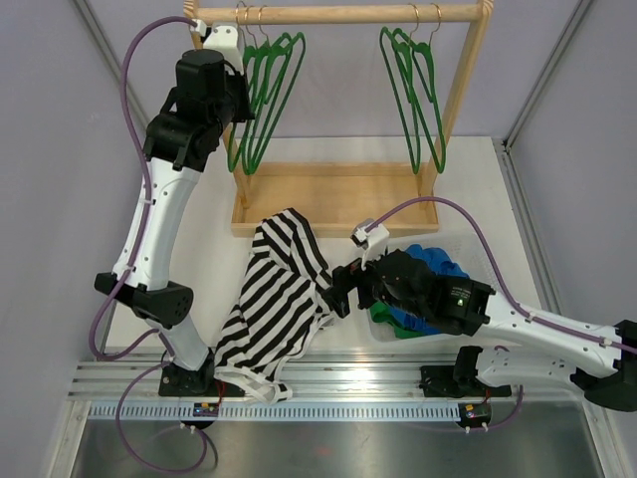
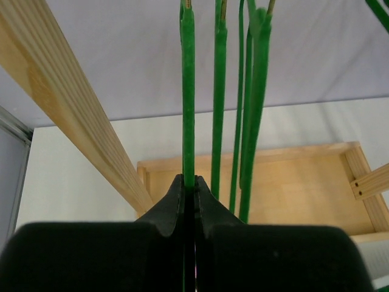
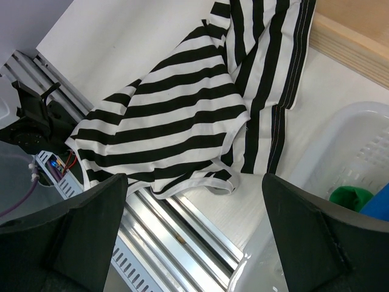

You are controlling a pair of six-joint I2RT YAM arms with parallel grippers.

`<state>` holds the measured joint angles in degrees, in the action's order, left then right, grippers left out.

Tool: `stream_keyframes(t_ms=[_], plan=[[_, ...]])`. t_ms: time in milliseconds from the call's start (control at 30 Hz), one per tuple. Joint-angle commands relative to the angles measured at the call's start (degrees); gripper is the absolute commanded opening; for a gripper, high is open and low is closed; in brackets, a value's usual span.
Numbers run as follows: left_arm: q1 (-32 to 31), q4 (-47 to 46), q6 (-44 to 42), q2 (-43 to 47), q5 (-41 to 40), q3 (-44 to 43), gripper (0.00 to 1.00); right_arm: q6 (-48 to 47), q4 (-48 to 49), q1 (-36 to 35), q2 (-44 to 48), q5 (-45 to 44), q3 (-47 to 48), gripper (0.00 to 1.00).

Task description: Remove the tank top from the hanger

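Note:
The black-and-white striped tank top (image 1: 276,299) lies crumpled on the table, off any hanger; it also shows in the right wrist view (image 3: 182,115). My left gripper (image 1: 242,100) is up at the wooden rack, shut on a green hanger (image 2: 188,91) that hangs from the rail (image 1: 338,14). My right gripper (image 1: 340,289) is open and empty, hovering just right of the tank top's strap end (image 3: 219,182).
Several green hangers hang on the rail in two groups (image 1: 267,90) (image 1: 416,90). The rack's wooden base tray (image 1: 338,199) sits behind the top. A white basket (image 1: 468,261) with blue and green clothes is at right. Metal rails (image 3: 176,231) run along the near edge.

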<state>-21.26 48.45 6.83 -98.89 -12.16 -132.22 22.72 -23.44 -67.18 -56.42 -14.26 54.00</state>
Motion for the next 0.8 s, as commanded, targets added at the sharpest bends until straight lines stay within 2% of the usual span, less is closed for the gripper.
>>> stream_keyframes(t_ms=[0, 67, 100, 167, 200, 233, 300, 333, 367, 400, 500, 567, 633, 667, 733, 767], plan=[[0.3, -2.1, -1.5, 1.0, 1.6, 0.7, 0.0, -1.4, 3.5, -0.4, -1.7, 1.0, 0.6, 0.99], [0.3, -1.8, -1.6, 2.0, 0.8, 1.7, 0.02, -1.8, 4.0, -0.3, -2.3, 1.3, 0.9, 0.99], [0.3, -1.8, -1.6, 2.4, 0.6, 2.6, 0.06, -1.9, 4.2, -0.4, -2.6, 1.3, 1.3, 1.0], [0.3, -1.6, -1.8, 3.4, 0.0, 3.1, 0.22, -2.5, 4.5, -0.4, -3.9, 1.1, 2.1, 1.0], [0.3, -1.4, -1.9, 3.8, -0.2, 3.1, 0.31, -2.6, 4.7, -0.4, -5.1, 0.9, 2.4, 0.99], [0.3, -0.9, -1.9, 4.2, -0.5, 3.1, 0.5, -3.1, 5.1, -0.4, -5.8, 0.7, 2.6, 0.99], [0.3, -0.1, -1.6, 5.7, -1.7, 2.9, 0.61, -4.1, 5.7, -0.4, -8.9, 0.6, 3.8, 0.99], [0.3, 1.3, -1.4, 6.3, -2.3, 2.5, 0.73, -5.2, 5.9, -0.4, -10.1, 0.5, 4.5, 0.99], [0.3, 2.0, -1.0, 7.3, -3.6, 2.5, 0.79, -5.8, 5.6, -0.4, -11.6, 1.0, 5.4, 1.0], [0.3, 2.8, -0.7, 9.5, -4.2, 2.8, 0.99, -6.5, 5.5, -0.4, -14.8, 1.4, 7.3, 0.99], [0.3, 5.7, 1.9, 16.9, -6.4, 7.0, 0.99, -8.5, 5.2, -0.4, -21.7, 1.6, 10.8, 1.0], [0.3, 6.1, 3.7, 22.0, -7.0, 15.0, 0.99, -9.0, 6.5, -0.4, -25.2, 1.1, 12.4, 1.0], [0.3, 4.1, 6.2, 32.2, -7.0, 23.5, 0.99, -10.5, 7.6, -0.3, -30.3, 3.1, 13.1, 1.0], [0.3, 2.8, 6.6, 36.3, -7.2, 32.6, 0.99, -10.7, 8.8, -0.4, -32.0, 4.8, 14.2, 1.0], [0.3, -1.8, 7.3, 46.9, -7.8, 40.8, 0.99, -11.4, 8.2, -0.4, -37.0, 6.0, 16.0, 1.0], [0.3, -3.5, 7.4, 50.0, -8.7, 49.1, 0.99, -11.8, 8.1, -0.4, -38.7, 8.1, 17.7, 1.0]])
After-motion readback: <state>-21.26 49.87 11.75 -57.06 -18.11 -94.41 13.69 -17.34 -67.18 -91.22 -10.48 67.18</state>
